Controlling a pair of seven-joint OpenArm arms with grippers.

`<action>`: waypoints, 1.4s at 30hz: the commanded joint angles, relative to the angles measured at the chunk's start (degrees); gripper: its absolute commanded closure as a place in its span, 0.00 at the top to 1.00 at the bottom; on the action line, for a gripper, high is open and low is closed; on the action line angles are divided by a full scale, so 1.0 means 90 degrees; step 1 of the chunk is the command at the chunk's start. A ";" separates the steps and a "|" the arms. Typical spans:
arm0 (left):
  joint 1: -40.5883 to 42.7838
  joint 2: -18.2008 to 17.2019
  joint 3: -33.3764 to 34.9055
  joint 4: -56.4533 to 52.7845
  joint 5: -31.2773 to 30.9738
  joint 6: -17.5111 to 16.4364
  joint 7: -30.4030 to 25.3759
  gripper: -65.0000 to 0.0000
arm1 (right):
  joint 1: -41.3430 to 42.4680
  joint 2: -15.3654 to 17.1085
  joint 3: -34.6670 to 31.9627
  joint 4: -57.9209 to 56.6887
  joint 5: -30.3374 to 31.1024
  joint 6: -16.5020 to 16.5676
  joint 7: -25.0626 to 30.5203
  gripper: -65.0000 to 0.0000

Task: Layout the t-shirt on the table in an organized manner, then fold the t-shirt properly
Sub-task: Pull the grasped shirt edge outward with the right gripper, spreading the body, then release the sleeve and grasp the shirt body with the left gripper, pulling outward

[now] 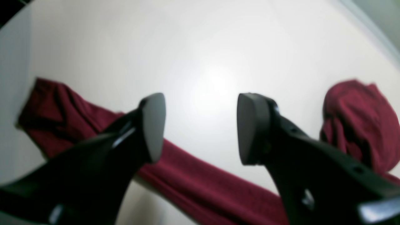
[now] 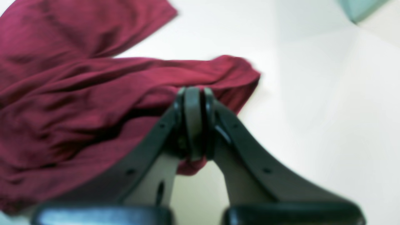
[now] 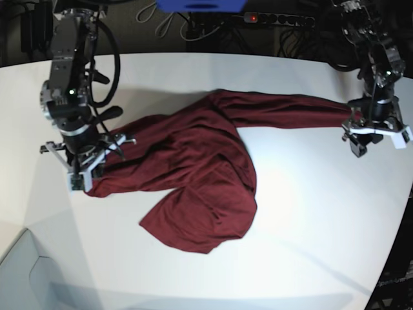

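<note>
The dark maroon t-shirt [image 3: 193, 174] lies crumpled across the middle of the white table [image 3: 290, 245], with one long strip stretched toward the right of the base view. My right gripper [image 3: 80, 177] is at the shirt's left end. The right wrist view shows this gripper [image 2: 193, 122] shut on a pinch of the t-shirt [image 2: 78, 103], with cloth poking out below the fingers. My left gripper [image 3: 377, 135] hangs open just past the stretched end. In the left wrist view it [image 1: 201, 125] holds nothing, and a band of the t-shirt [image 1: 193, 175] lies on the table [image 1: 203, 47] beneath it.
A power strip [image 3: 277, 18] and loose cables run along the dark back edge behind the table. A blue object [image 3: 200, 5] sits at the top centre. The tabletop's curved edge [image 3: 387, 258] passes near the left arm at the right of the base view.
</note>
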 commanded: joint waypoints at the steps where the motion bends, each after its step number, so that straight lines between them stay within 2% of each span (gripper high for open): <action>1: -0.0022 -0.0067 0.0065 0.0098 -0.0066 -0.0004 -0.0139 0.54 | 0.0233 -0.0053 0.0203 0.0116 -0.0025 0.0009 0.0232 0.00; 5: -0.0022 -0.0067 0.0348 0.0117 -0.0066 -0.0004 -0.0120 0.55 | 0.0771 -0.0297 0.1199 0.0116 -0.0025 0.0009 0.0164 0.00; 9: -0.0090 -0.0067 0.0485 0.0127 -0.0066 -0.0004 -0.0120 0.55 | 0.0966 -0.0306 0.1854 0.0106 -0.0025 0.0009 0.0164 0.00; 16: -0.0832 -0.0057 0.1081 -0.0049 -0.0056 0.0006 -0.0139 0.55 | 0.0693 -0.0365 0.1785 0.0097 -0.0016 0.0009 0.0203 0.00; 23: -0.2171 -0.0028 0.2702 -0.1387 -0.0047 0.0006 -0.0169 0.55 | 0.0351 -0.0414 0.1551 0.0097 -0.0016 0.0009 0.0222 0.00; 25: -0.2542 0.0138 0.3015 -0.1866 0.0002 0.0006 -0.0188 0.55 | 0.0302 -0.0414 0.1551 0.0097 -0.0016 0.0009 0.0222 0.00; 29: -0.3089 0.0490 0.3259 -0.2950 0.0012 0.0006 -0.0843 0.55 | 0.0185 -0.0414 0.1551 0.0097 -0.0016 0.0009 0.0212 0.00; 33: -0.3597 0.0558 0.3923 -0.4064 0.0012 0.0006 -0.1702 0.55 | 0.0165 -0.0404 0.1570 0.0097 -0.0025 0.0009 0.0173 0.00; 36: -0.3880 0.0558 0.4431 -0.4708 -0.0047 0.0006 -0.2122 0.55 | 0.0048 -0.0394 0.1561 0.0097 -0.0025 0.0009 0.0193 0.00; 42: -0.4222 0.0803 0.4851 -0.5714 0.0002 0.0006 -0.2826 0.55 | -0.0001 -0.0394 0.1561 0.0097 -0.0025 0.0009 0.0183 0.00</action>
